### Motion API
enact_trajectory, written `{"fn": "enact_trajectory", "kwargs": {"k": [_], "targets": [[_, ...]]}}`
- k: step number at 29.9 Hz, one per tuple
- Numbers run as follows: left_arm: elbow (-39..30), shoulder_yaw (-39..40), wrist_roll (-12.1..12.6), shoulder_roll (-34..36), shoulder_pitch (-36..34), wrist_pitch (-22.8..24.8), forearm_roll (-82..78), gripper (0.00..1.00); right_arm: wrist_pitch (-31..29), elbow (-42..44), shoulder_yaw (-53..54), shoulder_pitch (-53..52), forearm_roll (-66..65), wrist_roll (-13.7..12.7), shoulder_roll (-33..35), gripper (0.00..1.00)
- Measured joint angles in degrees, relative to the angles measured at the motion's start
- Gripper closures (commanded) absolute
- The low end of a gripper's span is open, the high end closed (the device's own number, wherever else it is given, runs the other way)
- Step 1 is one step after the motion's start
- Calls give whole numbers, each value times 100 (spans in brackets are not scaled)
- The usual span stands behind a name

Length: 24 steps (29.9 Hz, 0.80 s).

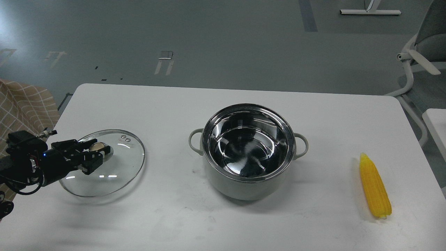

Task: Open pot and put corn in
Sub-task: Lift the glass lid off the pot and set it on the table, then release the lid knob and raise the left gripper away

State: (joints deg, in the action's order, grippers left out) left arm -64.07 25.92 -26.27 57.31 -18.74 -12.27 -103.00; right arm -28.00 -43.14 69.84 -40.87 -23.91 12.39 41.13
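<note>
Corn (374, 186), rigid, light and ridged, lies at three o'clock of the open pot (248, 153), best pinched mid-length, while the left gripper (91, 153) stands fingers apart around the lid (104, 164) knob.

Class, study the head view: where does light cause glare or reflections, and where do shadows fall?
Head view: bright swirled reflections fill the steel inside of the pot; small white glints sit on the glass lid; the floor shows pale glare at upper left; soft shadows lie beneath the pot and beside the corn; focus is sharp.
</note>
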Motion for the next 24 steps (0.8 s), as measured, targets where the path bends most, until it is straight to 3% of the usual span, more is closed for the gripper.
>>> {"fn": "enact_trajectory", "kwargs": {"k": [4, 9, 14, 24], "targets": [[0, 0, -8, 0, 52, -53, 48, 31, 0, -1, -5, 1, 0, 0, 0, 0], [0, 1, -11, 0, 96, -70, 140, 29, 0, -2, -6, 15, 0, 0, 5, 0], [0, 150, -23, 30, 14, -113, 528, 19, 0, -98, -12, 40, -43, -6, 93, 0], [97, 461, -170, -261, -1571, -188, 2983, 17, -1, -948, -292, 54, -2061, 28, 889, 0]]}}
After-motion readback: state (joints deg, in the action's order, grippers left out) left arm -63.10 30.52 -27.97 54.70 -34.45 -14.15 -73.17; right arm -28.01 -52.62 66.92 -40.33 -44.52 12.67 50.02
